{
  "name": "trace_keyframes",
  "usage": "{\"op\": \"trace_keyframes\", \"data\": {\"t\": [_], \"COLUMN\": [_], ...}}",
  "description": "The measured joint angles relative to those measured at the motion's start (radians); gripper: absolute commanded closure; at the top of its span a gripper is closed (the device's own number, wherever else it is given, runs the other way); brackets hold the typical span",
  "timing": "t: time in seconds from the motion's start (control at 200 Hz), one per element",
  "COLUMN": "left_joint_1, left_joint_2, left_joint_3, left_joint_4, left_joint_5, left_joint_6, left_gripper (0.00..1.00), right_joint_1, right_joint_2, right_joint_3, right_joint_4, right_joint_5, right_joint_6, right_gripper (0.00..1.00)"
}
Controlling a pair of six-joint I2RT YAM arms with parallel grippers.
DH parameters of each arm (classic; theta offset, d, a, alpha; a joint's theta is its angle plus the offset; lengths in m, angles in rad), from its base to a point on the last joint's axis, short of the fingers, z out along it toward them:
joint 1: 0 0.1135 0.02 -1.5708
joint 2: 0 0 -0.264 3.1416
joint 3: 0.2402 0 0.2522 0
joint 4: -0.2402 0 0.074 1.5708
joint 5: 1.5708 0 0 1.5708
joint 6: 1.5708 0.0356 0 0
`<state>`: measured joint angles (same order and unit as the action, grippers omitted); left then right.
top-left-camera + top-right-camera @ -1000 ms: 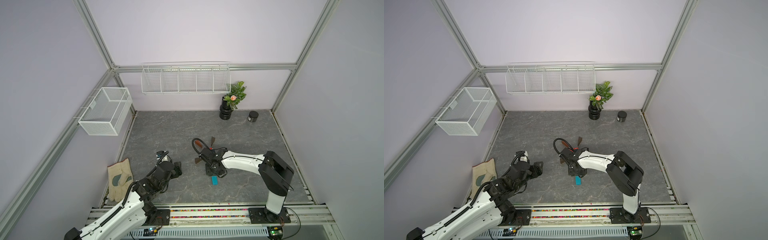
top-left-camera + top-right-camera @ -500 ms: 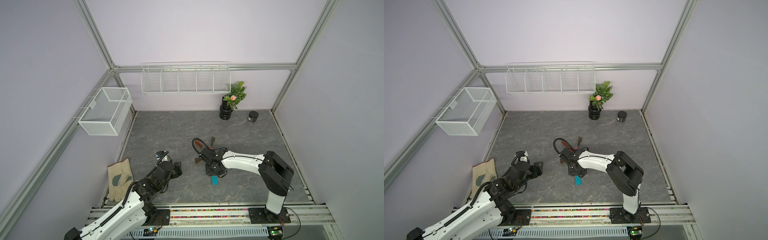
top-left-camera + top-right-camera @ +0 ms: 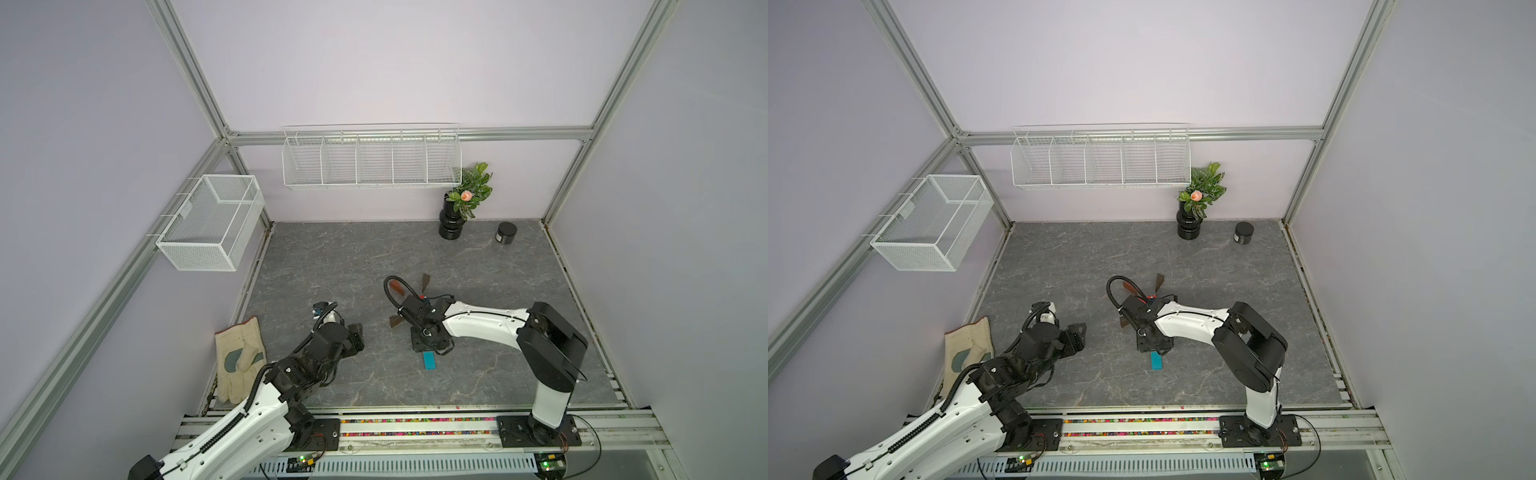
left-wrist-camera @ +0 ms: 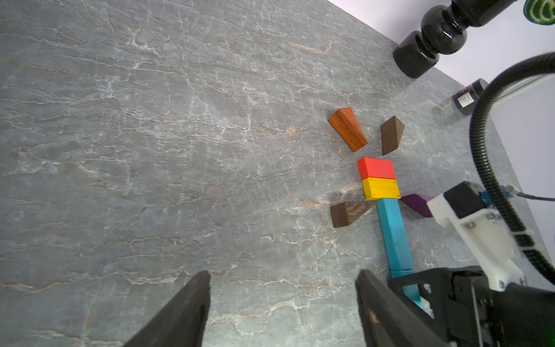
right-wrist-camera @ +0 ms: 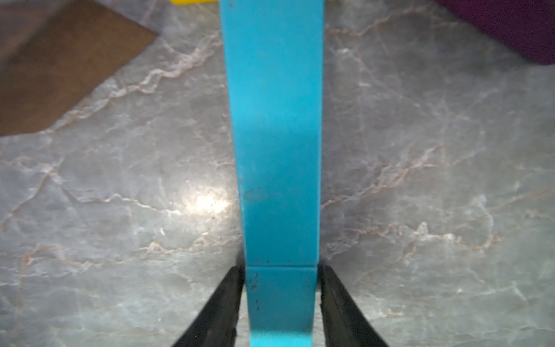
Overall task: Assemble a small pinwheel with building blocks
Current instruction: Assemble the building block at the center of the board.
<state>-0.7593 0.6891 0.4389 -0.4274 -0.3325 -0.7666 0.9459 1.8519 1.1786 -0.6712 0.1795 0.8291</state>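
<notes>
Pinwheel (image 4: 379, 183) lies flat on the bench (image 4: 150, 150), red block over yellow, with its teal stem (image 5: 274, 135) running toward my right arm. My right hand (image 5: 281, 270) straddles the stem's lower bar (image 5: 280, 312) at the joint, fingers (image 5: 222, 306) right against its sides; whether it is pinching or just clear, I cannot tell. My left hand (image 4: 283, 272) hangs spread and empty. If I pull away while a finger rubs, the bar could skew and open the joint. Wall basket (image 3: 212, 224) and wire rack (image 3: 370, 158) hold nothing; black jar (image 3: 506, 232) is shut.
</notes>
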Motion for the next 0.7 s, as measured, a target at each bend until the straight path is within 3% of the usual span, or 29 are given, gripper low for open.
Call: {"op": "trace_keyframes", "data": {"t": [0.215, 0.545, 0.6, 0.7], "left_joint_1": [0.000, 0.010, 0.021, 0.043], "left_joint_2": [-0.011, -0.011, -0.011, -0.012], "left_joint_3": [0.000, 0.033, 0.043, 0.054], "left_joint_4": [0.000, 0.004, 0.005, 0.010], "left_joint_5": [-0.017, -0.079, -0.090, -0.103], "left_joint_6": [0.001, 0.055, 0.067, 0.089], "left_gripper": [0.22, 0.22, 0.22, 0.21], "right_joint_1": [-0.001, -0.012, -0.018, -0.024], "right_joint_2": [-0.119, -0.694, -0.764, -0.834], "right_joint_3": [-0.018, -0.179, -0.215, -0.270], "right_joint_4": [-0.014, -0.064, -0.078, -0.103], "right_joint_5": [0.031, 0.137, 0.149, 0.143], "right_joint_6": [-0.019, -0.084, -0.100, -0.133], "right_gripper": [0.34, 0.25, 0.30, 0.48]}}
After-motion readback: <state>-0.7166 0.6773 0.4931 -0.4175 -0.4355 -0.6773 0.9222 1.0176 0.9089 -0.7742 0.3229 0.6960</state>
